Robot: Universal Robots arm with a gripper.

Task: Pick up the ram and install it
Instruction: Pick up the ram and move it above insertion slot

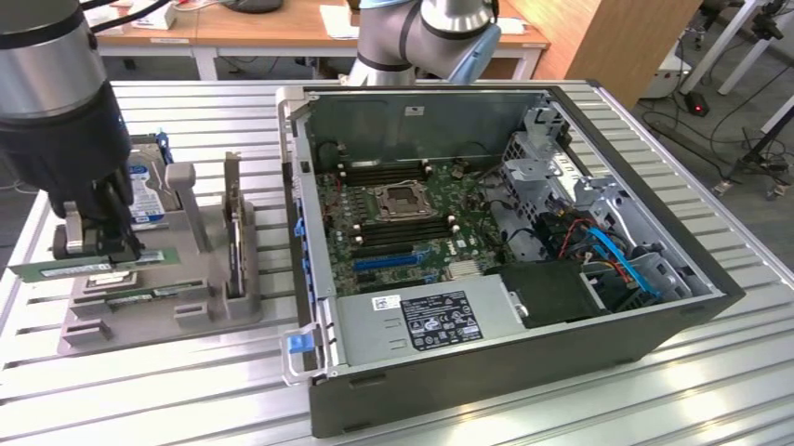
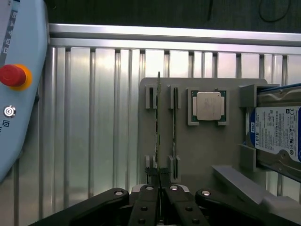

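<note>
My gripper [image 1: 104, 253] is shut on the ram [image 1: 77, 268], a long thin green stick. The stick hangs level just above the grey holder tray [image 1: 186, 279] at the exterior view's left. In the wrist view the ram [image 2: 158, 127] is seen edge-on as a thin dark line running out from between my gripper's [image 2: 160, 187] closed fingers. A matching second green stick [image 1: 155, 295] [image 2: 174, 115] stands in its slot in the tray beside it. The open computer case [image 1: 620, 362] lies to the exterior view's right, with the motherboard [image 1: 410, 218] and its long memory slots [image 1: 394, 229] exposed.
The tray also carries a processor chip [image 2: 208, 106] and a blue-labelled hard drive [image 1: 145, 197] [image 2: 277, 134]. A pendant with a red stop button [image 2: 11, 75] lies on the ribbed aluminium table [image 1: 149, 390]. Cables and a power supply [image 1: 429, 321] fill the case.
</note>
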